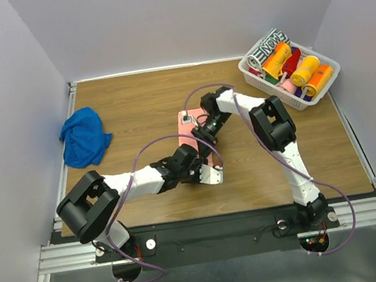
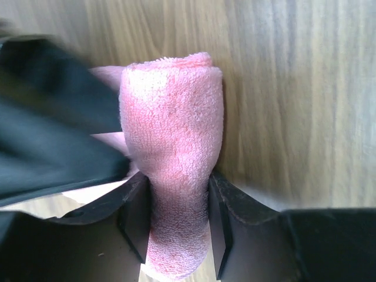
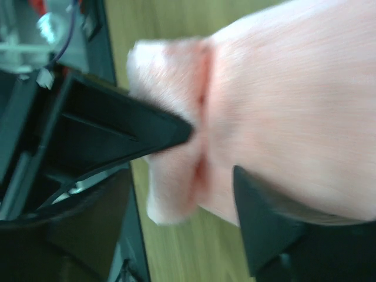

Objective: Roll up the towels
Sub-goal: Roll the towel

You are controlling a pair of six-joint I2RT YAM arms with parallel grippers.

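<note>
Your left claw (image 2: pixel 178 176) clamped the rolled pink towel (image 2: pixel 173 117); right claw (image 3: pixel 212 151) straddled it, couldn't tell if gripping. Uneven release could have let it unwind.

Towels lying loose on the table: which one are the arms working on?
The salmon pink towel, at the middle of the table, partly rolled, with the left jaws closed around it. The blue towel lies crumpled and untouched near the left edge.

At two o'clock on the wooden table (image 1: pixel 133 99) sits a white basket (image 1: pixel 272 91) holding orange rolls (image 1: pixel 277 60), a red roll (image 1: pixel 292 62) and a black-and-white roll (image 1: pixel 269 46).
</note>
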